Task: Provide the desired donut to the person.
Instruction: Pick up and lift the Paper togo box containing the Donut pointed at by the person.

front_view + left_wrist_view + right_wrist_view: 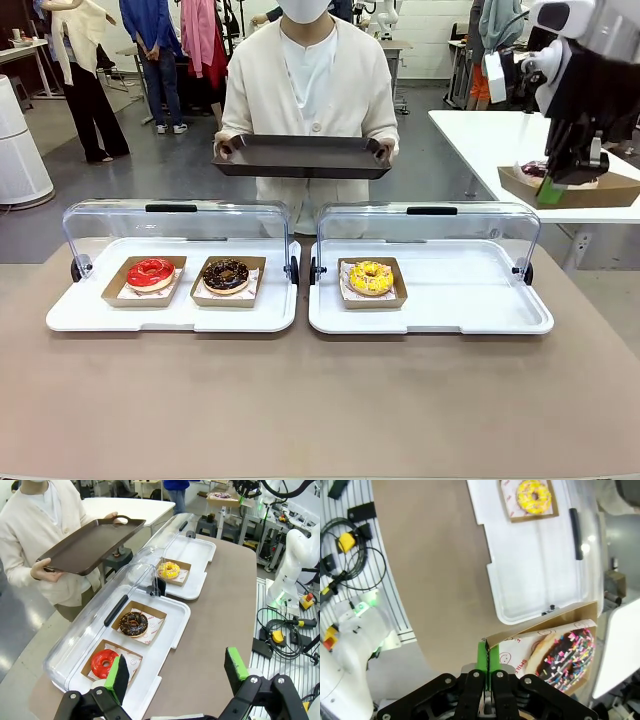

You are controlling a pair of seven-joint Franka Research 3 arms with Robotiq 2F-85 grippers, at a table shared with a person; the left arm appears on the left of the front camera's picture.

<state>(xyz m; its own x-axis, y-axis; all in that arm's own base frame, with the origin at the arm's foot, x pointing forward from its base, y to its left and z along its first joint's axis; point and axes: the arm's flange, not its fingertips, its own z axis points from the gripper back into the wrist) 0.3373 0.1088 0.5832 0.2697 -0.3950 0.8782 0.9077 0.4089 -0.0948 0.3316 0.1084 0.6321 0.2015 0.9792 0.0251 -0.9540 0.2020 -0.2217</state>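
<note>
1. A brown surface [300, 400] carries two white lidded display trays [170, 318]. Behind it, the person [305, 90] holds a dark rectangular serving tray [300, 157].
2. The right gripper [485, 656] is raised right of the display trays. Its fingers are clamped on a brown cardboard tray [550, 624] bearing a chocolate sprinkled donut [565, 652].
3. The left gripper [176, 669] hovers with its fingers apart.

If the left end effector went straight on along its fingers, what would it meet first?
The left end effector, open, would probably meet the white base of the nearer display case, beside the chocolate donut. Depth is unclear; possibly the table instead.
</note>
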